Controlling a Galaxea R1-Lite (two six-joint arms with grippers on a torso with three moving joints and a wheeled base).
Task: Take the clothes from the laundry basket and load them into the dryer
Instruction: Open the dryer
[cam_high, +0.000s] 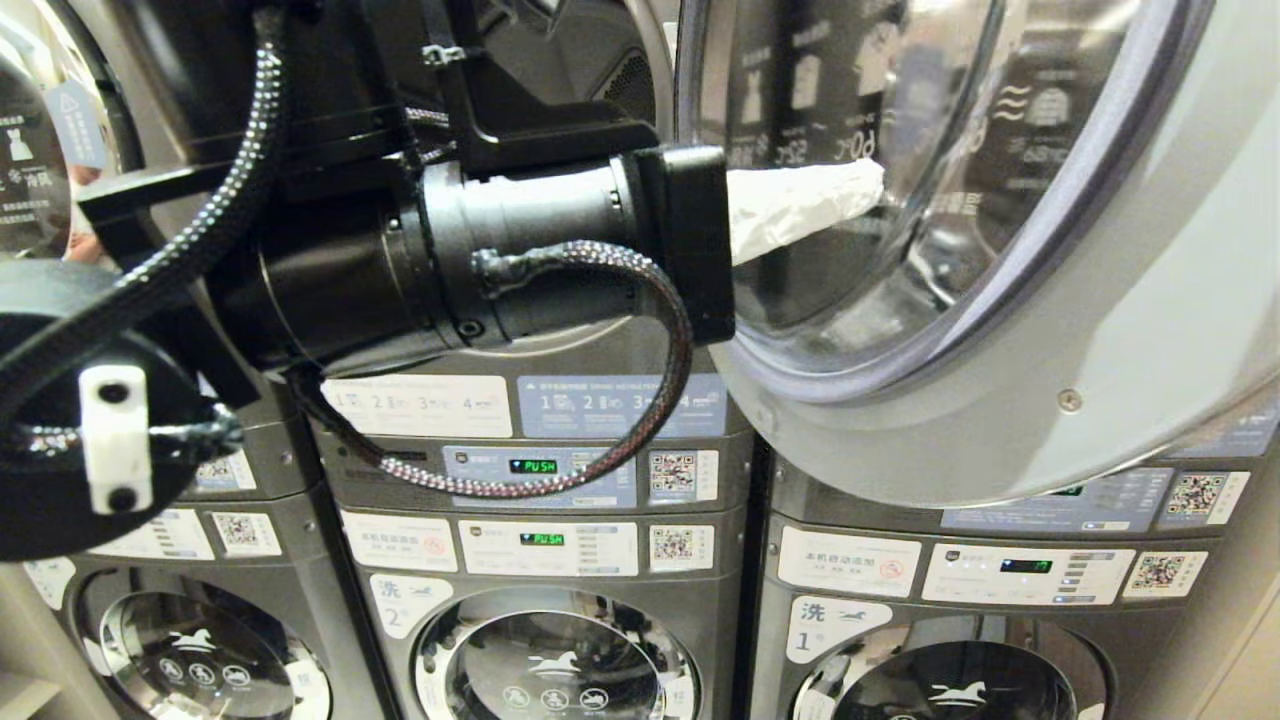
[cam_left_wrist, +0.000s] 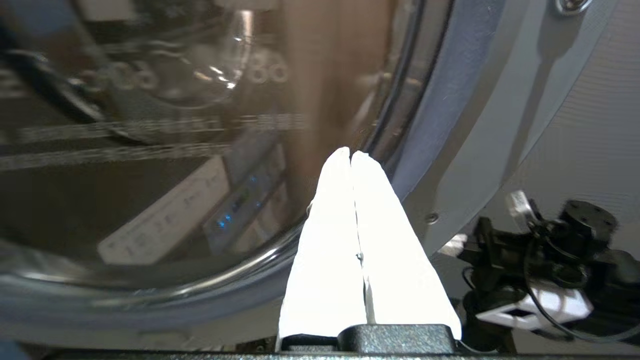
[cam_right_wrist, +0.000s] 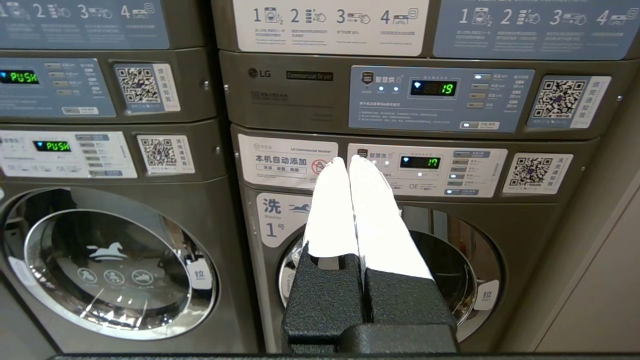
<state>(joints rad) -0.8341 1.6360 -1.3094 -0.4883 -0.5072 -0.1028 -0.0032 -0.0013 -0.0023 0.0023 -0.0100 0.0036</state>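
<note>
My left gripper (cam_high: 872, 180) is raised in front of the upper dryer, its white fingers shut together with nothing between them. Its tips (cam_left_wrist: 350, 153) point at the inner glass of the dryer's open round door (cam_high: 1050, 330), close to the grey rim (cam_left_wrist: 450, 150); I cannot tell whether they touch it. The dryer's dark opening (cam_high: 570, 50) is mostly hidden behind my left arm. My right gripper (cam_right_wrist: 348, 160) hangs low and shut, empty, facing the lower washer marked 1 (cam_right_wrist: 280, 220). The clothes and the laundry basket are out of view.
Stacked grey machines fill the wall, with control panels (cam_high: 545, 465) and closed lower washer doors (cam_high: 555, 660). The open door swings out over the right-hand stack. My left arm's black body and cable (cam_high: 500, 240) block the middle of the head view.
</note>
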